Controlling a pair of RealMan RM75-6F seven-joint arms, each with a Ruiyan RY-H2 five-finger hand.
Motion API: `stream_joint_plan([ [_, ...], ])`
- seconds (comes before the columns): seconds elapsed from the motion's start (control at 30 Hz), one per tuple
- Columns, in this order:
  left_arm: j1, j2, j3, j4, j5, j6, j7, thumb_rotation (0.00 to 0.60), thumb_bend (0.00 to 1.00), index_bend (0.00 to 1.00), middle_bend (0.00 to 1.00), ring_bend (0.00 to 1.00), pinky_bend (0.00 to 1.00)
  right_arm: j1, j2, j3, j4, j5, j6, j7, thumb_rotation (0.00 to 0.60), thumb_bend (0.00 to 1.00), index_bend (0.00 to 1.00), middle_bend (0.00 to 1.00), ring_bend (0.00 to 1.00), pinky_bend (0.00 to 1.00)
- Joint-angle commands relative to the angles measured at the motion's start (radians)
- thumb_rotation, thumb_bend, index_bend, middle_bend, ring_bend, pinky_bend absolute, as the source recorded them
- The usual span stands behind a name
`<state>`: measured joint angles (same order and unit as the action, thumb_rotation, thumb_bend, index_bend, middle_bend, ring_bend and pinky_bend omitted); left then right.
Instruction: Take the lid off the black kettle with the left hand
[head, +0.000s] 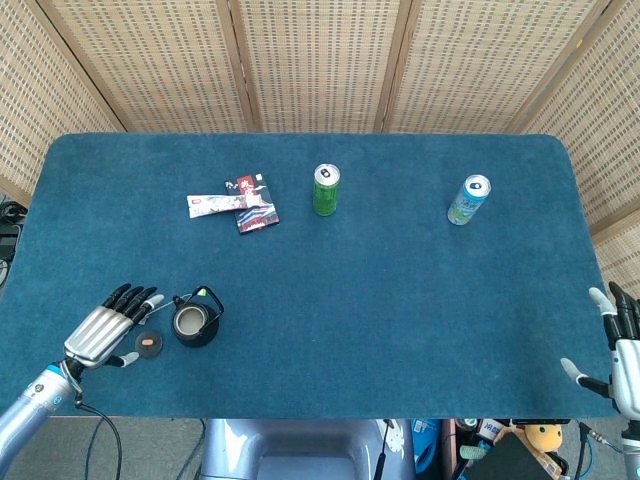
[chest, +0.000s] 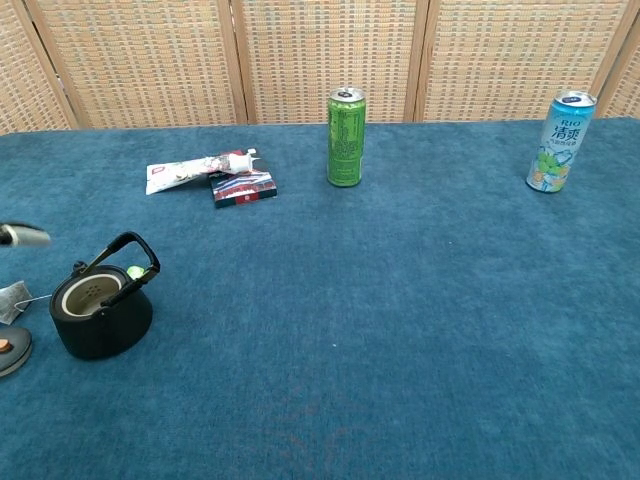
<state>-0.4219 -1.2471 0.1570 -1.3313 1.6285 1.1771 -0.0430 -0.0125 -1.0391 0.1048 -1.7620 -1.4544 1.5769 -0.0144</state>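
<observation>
The black kettle stands near the table's front left, its mouth uncovered and its handle up; the chest view shows the kettle with a strainer inside. Its dark lid lies flat on the cloth just left of the kettle, and the chest view catches the lid at the left border. My left hand hovers beside the lid with fingers stretched out and holds nothing; only one fingertip shows in the chest view. My right hand hangs off the table's front right corner, fingers spread and empty.
A green can stands at centre back and a blue-white can at back right. A flat packet and a small red box lie at back left. A tea bag lies left of the kettle.
</observation>
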Motion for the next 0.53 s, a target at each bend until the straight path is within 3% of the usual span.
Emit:
stream_joint_plan([
  [0.03, 0.05, 0.099, -0.056, -0.13, -0.035, 0.141, 0.014, 0.6, 0.2, 0.0, 0.0, 0.0, 0.0, 0.0, -0.001, 0.0, -0.002, -0.001, 0.0, -0.003, 0.6, 0.0, 0.0, 0.0, 0.0, 0.0],
  [0.3, 0.204, 0.175, -0.136, -0.347, -0.184, 0.363, 0.077, 0.6, 0.18, 0.0, 0.0, 0.0, 0.0, 0.001, -0.013, -0.004, 0.006, -0.008, 0.004, -0.032, 0.6, 0.0, 0.0, 0.0, 0.0, 0.0],
  [0.53, 0.22, 0.18, -0.136, -0.352, -0.167, 0.349, 0.085, 0.6, 0.18, 0.0, 0.0, 0.0, 0.0, 0.003, -0.023, -0.003, 0.013, -0.01, 0.006, -0.045, 0.6, 0.0, 0.0, 0.0, 0.0, 0.0],
])
